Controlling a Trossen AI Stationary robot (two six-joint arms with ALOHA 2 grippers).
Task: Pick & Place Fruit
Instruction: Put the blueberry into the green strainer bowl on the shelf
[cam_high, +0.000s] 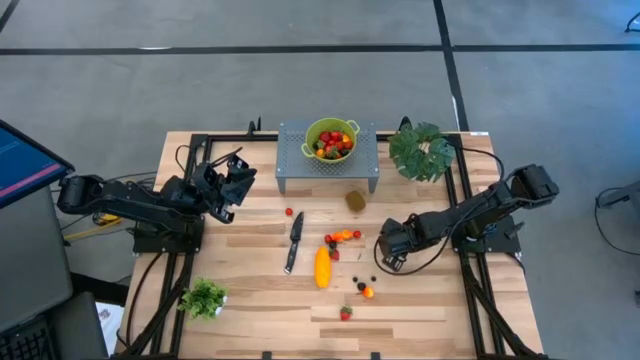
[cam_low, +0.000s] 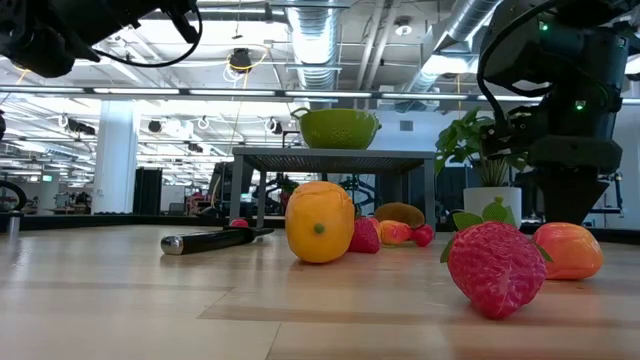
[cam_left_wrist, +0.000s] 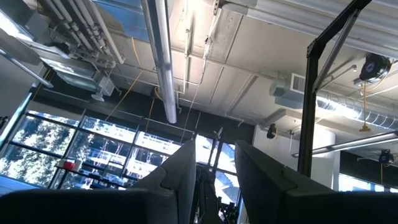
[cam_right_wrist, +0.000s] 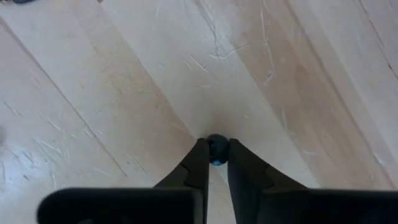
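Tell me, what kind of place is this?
Probably a robotics lab in an open, industrial-style hall. Two robot arms work at a wooden table strewn with toy fruit; the right gripper pinches a small dark ball. Exposed ceiling ducts and bare concrete floor surround it.

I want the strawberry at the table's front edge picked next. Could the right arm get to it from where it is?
Probably yes. The strawberry lies alone on bare wood, near the right gripper, but its fingers are pinching a small dark ball, which must be dropped first.

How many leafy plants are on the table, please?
2: a large plant beside the stand, right arm's side; a small plant at the opposite corner, left arm's side. None appears hidden.
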